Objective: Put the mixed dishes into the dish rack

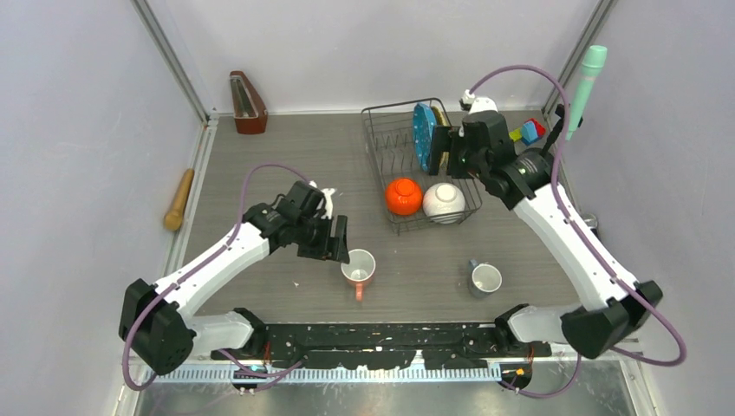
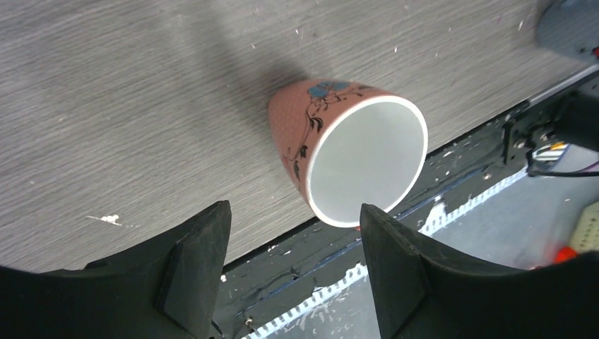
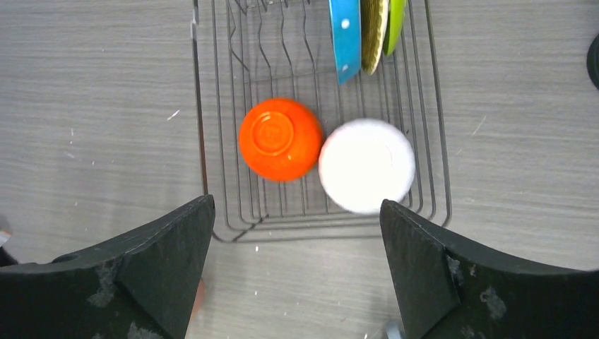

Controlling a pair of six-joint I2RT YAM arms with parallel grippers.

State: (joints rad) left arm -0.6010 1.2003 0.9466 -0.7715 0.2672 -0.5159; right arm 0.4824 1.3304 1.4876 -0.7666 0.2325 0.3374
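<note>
The dark wire dish rack holds an upturned orange bowl, an upturned white bowl, the blue-rimmed plate and the lime-green plate standing on edge. The pink floral mug stands upright on the table. My left gripper is open and empty just left of it. The grey-blue mug stands nearer the right base. My right gripper is open and empty, up over the rack.
A wooden rolling pin lies at the left edge. A brown metronome stands at the back left. Coloured toy blocks and a teal tool sit at the back right. The black front rail runs along the near edge.
</note>
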